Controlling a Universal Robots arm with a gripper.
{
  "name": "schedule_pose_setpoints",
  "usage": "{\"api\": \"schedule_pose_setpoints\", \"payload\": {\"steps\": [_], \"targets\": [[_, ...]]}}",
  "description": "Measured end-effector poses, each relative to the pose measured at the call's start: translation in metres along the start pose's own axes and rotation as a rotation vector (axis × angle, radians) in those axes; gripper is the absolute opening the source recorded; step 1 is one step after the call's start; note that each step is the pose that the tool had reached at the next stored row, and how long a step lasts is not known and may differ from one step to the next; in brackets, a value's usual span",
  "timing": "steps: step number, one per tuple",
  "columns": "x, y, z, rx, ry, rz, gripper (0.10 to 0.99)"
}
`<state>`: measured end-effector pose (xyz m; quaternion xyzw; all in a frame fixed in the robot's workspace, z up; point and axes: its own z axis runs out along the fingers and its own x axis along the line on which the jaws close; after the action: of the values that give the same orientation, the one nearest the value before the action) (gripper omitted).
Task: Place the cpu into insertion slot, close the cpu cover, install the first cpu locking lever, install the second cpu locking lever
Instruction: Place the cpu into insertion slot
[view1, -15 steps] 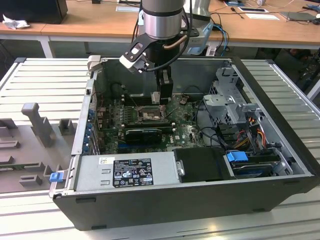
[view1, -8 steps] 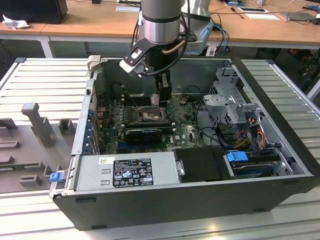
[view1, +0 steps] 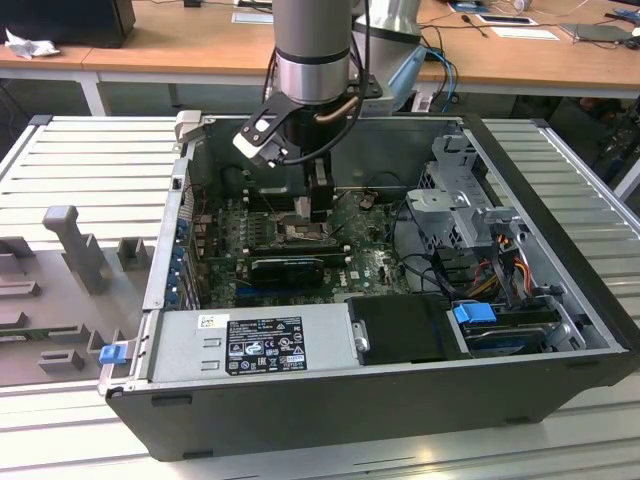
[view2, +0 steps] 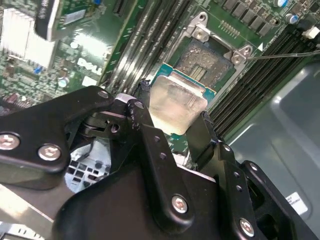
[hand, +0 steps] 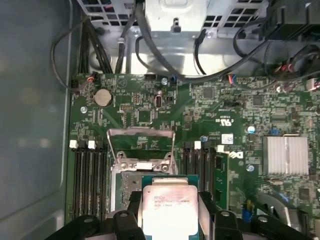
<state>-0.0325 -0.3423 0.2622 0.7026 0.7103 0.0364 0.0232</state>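
Most print here is too small to read. In the exterior view the power supply (view1: 325, 340), at the near side of the case, carries a small white label (view1: 212, 322) and a larger black label (view1: 265, 345) with white characters and marks, none legible. In the first wrist view the cpu (hand: 172, 207) bears a few faint dark rows of print on its top. The board (hand: 150, 115) has white markings, among them a maker's logo (hand: 233, 155) and a small white sticker (hand: 227, 138).
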Motion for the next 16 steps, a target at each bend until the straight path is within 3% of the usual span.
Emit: {"api": "schedule_pose_setpoints", "payload": {"steps": [5,8,16], "targets": [[0.0052,-0.0038,0.011,0.0,0.0001,0.0,0.533],[0.0058,-0.0043,0.0161,0.01,0.0003,0.0,0.533],[0.0099,-0.0071,0.0279,0.01,-0.0015,0.0,0.533]]}}
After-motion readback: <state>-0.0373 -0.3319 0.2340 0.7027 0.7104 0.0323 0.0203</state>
